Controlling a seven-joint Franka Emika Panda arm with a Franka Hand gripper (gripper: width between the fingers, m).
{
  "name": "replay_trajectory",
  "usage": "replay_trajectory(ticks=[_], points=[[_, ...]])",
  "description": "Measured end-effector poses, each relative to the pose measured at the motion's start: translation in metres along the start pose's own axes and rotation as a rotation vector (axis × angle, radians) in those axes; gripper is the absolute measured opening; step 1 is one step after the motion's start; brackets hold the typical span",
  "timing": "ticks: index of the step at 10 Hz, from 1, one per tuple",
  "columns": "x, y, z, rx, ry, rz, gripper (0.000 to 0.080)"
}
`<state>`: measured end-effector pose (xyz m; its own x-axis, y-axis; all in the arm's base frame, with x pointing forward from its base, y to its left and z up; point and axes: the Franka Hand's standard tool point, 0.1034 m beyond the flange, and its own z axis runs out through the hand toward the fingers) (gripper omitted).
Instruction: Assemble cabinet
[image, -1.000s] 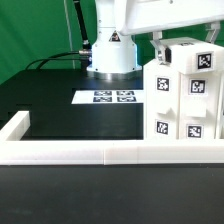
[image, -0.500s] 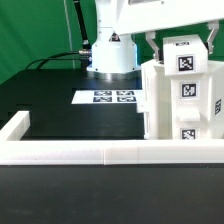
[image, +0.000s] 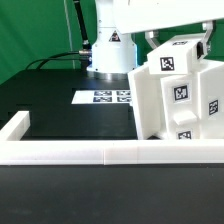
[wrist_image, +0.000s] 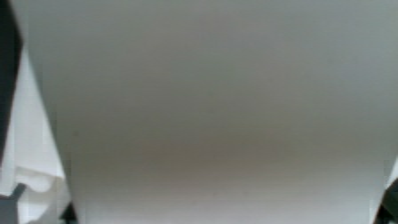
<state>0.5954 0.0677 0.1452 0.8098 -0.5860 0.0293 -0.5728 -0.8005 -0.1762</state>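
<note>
At the exterior view's upper right the end effector (image: 178, 38) comes down over the top of the cabinet (image: 175, 95), fingers set wide with the top edge between them. One dark finger shows beside the upper tagged block, the other pokes out on the far side. Reads as clamped on the cabinet across its width, not hanging free, though actual pad contact is too small to confirm.

Cabinet sits tilted, top leaning toward the exterior view's left, tags skewed with it. Its lower part stands on the table (image: 60, 110) just behind the low white border wall (image: 80, 152). Likely reason for the hold: a grip high on the body lets the arm rotate or tip the whole unit to bring another face round for the next part. That is a judgement only.

Marker board (image: 108, 97) lies flat on the table near the robot base (image: 112, 55), just beside the cabinet's near edge, seemingly not touching.

Hidden or poor:
- cabinet's right side is cut off by the frame edge, so its full shape is unknown
- cabinet's foot is behind the border wall, so contact with the table cannot be checked
- wrist view is almost filled by one blurred white cabinet face (wrist_image: 214, 110), no tags readable, only finger tips visible at the bottom corners
- which panels are already fitted cannot be told
</note>
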Motion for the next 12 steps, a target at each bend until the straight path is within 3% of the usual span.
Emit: replay_trajectory(ticks=[5, 10, 12], points=[[-0.01, -0.005, 0.001, 0.056, -0.007, 0.434, 0.055], [-0.013, -0.008, 0.002, 0.067, -0.035, 0.738, 0.055], [-0.022, -0.016, 0.003, 0.073, -0.054, 0.908, 0.055]])
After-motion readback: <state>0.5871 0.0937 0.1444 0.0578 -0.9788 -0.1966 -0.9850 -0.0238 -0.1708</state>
